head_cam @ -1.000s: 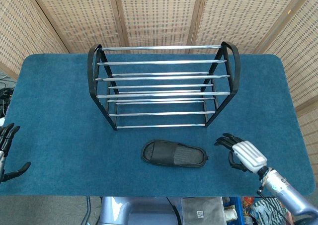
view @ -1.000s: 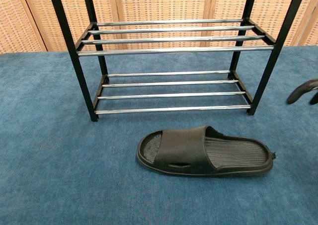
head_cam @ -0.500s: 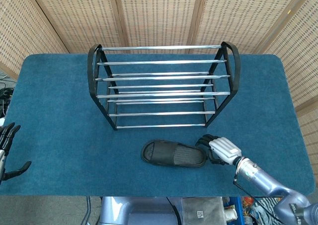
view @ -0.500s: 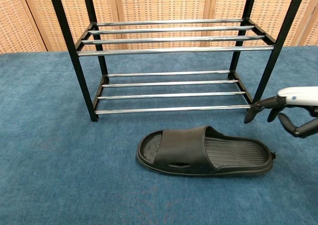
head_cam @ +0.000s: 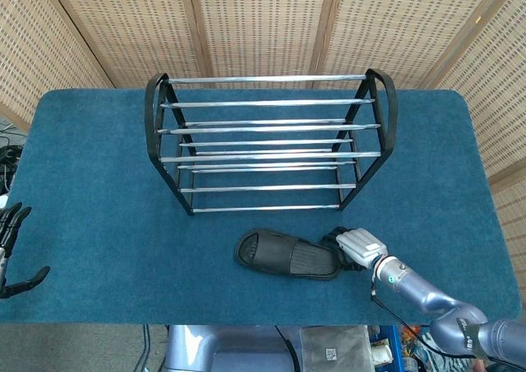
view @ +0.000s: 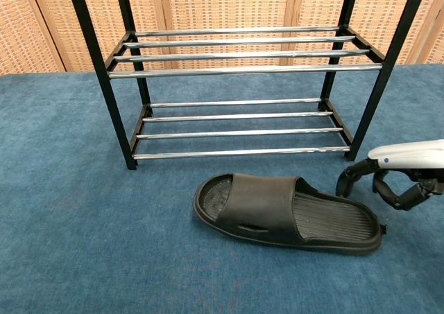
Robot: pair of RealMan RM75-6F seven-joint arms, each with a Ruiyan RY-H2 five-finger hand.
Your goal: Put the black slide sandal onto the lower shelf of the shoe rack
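**Right hand reaching the sandal heel, sandal starting to turn**

Right hand (view: 399, 179) is now sitting at the heel end of the black slide sandal (view: 284, 210), down low on the blue surface (head_cam: 99, 183). A second ago it was well off to the right; half a second ago it was just beside the heel. Now its fingers (view: 350, 175) are curling around the heel end, apart and not clamped on anything; from the head view the hand (head_cam: 355, 247) looks to be touching the heel, but I cannot tell a real grip from either camera.

Sandal is lying sole-down on the surface just in front of the shoe rack (head_cam: 271, 138), toe to the left. It is no longer square to the rack: the heel end is sitting lower in the chest view than before, so the hand is nudging it round. Reading that as contact made, grasp not closed.

Lower shelf (view: 239, 127) is holding nothing, so placement is not yet done. Next it is going to need the fingers closing on the heel, then a lift and a low slide in under the upper bars.

Left hand (head_cam: 12, 253) is parked at the far left edge, fingers spread, holding nothing
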